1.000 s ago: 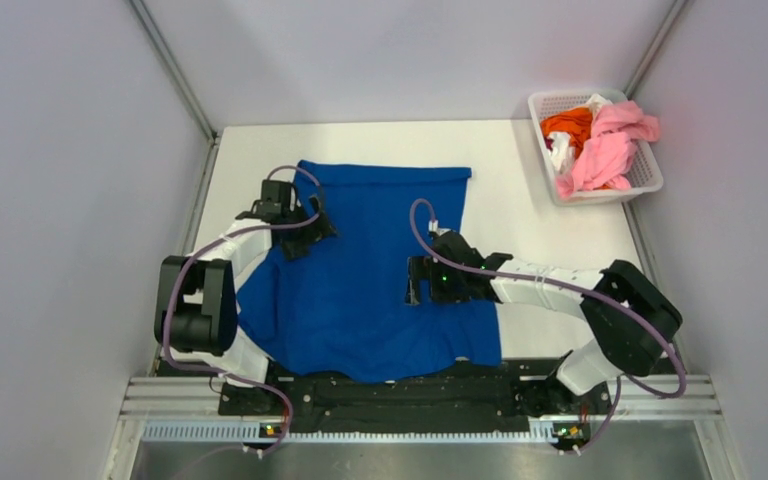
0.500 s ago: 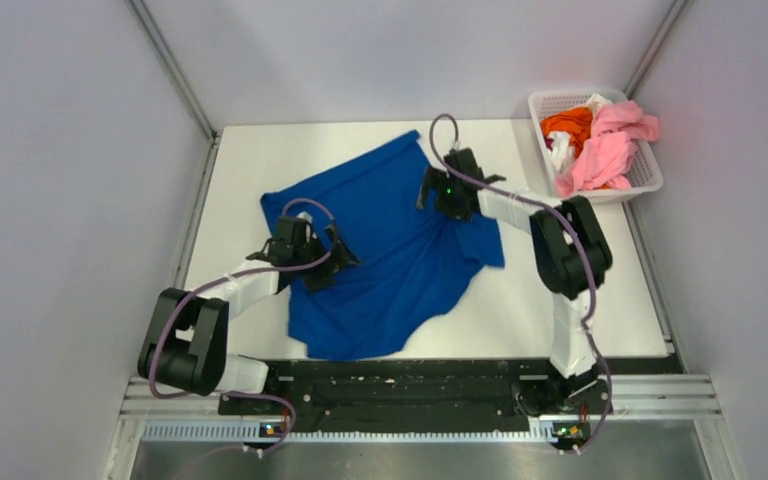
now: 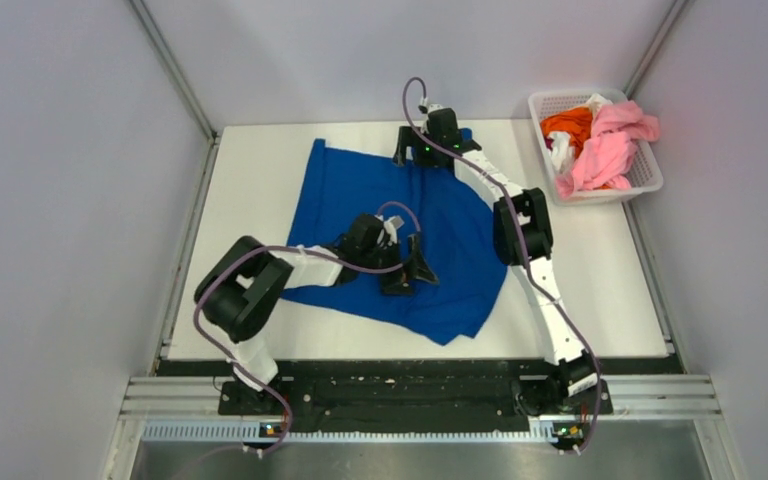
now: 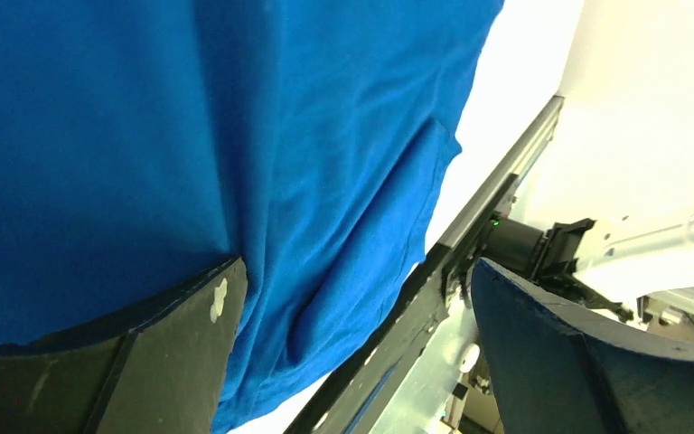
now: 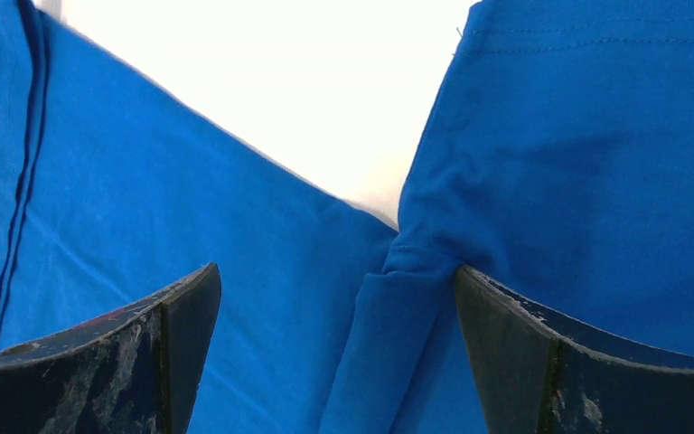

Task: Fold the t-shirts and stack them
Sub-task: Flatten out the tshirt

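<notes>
A royal blue t-shirt [image 3: 360, 190] lies spread on the white table [image 3: 250, 170], plain side up, with one corner pointing at the near edge. My left gripper [image 3: 412, 275] hovers open over the shirt's near middle. In the left wrist view its fingers [image 4: 163, 362] stand wide apart above blue cloth [image 4: 145, 117], holding nothing. My right gripper [image 3: 425, 158] reaches to the shirt's far edge. It is open too, and a folded ridge of blue cloth [image 5: 398, 344] lies between its fingers [image 5: 524, 362], ungripped. Pink [image 3: 610, 145], orange [image 3: 568, 122] and white [image 3: 562, 150] t-shirts fill the basket.
A white lattice basket [image 3: 650, 175] stands at the table's far right corner. Grey walls close in the left, far and right sides. A metal rail [image 3: 420, 395] carrying both arm bases runs along the near edge, and the left wrist view shows it [image 4: 470, 235] beyond the shirt's hem.
The blue shirt has shifted and turned on the table. My left gripper has moved right onto the shirt's middle. My right arm has stretched out to the far edge. Both stay open.
</notes>
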